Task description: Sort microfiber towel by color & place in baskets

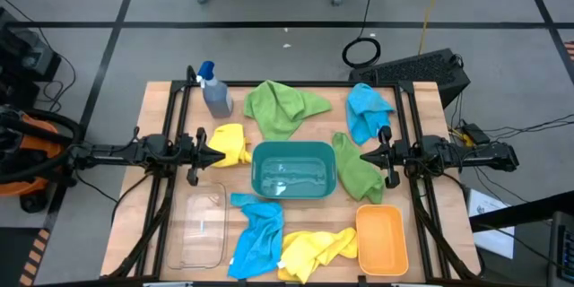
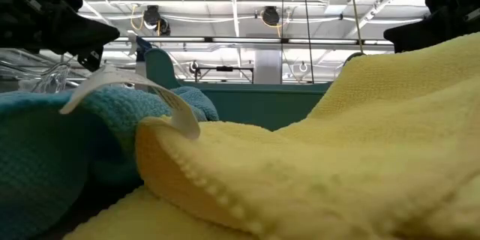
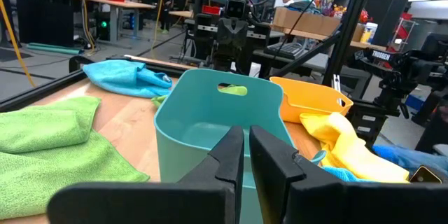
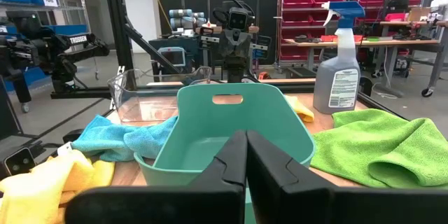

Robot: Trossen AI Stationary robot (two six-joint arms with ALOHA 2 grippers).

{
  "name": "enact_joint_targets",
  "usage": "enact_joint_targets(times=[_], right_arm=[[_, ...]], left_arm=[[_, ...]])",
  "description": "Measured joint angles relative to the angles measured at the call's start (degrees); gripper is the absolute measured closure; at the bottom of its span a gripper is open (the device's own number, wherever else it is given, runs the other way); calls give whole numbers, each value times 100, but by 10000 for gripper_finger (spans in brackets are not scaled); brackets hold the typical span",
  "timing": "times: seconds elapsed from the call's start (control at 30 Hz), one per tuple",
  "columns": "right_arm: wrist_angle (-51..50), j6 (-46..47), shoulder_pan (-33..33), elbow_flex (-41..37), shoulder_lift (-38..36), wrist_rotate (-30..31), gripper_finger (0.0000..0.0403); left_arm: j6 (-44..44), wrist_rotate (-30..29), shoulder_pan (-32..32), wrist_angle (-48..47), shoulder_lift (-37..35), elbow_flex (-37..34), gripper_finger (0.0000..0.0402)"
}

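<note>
High view shows me both arms parked level across the table, facing each other over the teal rounded plastic tub (image 1: 293, 169). My left gripper (image 1: 218, 152) has its fingers drawn almost together with nothing between them; my right gripper (image 1: 366, 157) is fully pinched together, also empty. No cloth is in any basket yet, so I judge the sorting is at its start.

Just beside my left gripper's tip, though well below it, lies a crumpled yellow microfiber cloth (image 1: 230, 143). Beyond it, toward the far edge, sits the large lime green cloth (image 1: 282, 108), with the grey spray bottle with a blue top (image 1: 215, 91) off to its outer side. Below my left arm, on the near side, is the clear see-through tub (image 1: 198, 227).

Just under my right gripper lies the second green cloth (image 1: 357, 169); a bright blue cloth (image 1: 369, 110) sits just beyond it, and the orange tub (image 1: 381, 239) on its near side. Another blue cloth (image 1: 256, 236) and yellow cloth (image 1: 316, 248) lie between the two near tubs.

To do the first pick well, I would spread the left fingers wide before descending, come straight down on a raised fold of the yellow cloth, and pinch deep so it lifts whole.
</note>
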Motion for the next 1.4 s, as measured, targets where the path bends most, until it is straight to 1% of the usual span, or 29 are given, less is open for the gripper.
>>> enact_joint_targets(times=[0.73,1.0,1.17,1.4], right_arm=[[81,-92,0,0,1,2,403],[63,2,-1,0,-1,2,403],[62,391,0,0,0,2,403],[192,281,-1,76,9,21,403]], left_arm=[[0,0,2,-2,0,0,369],[0,0,0,-2,0,-1,369],[0,-1,1,-1,0,0,369],[13,-29,1,68,0,2,369]])
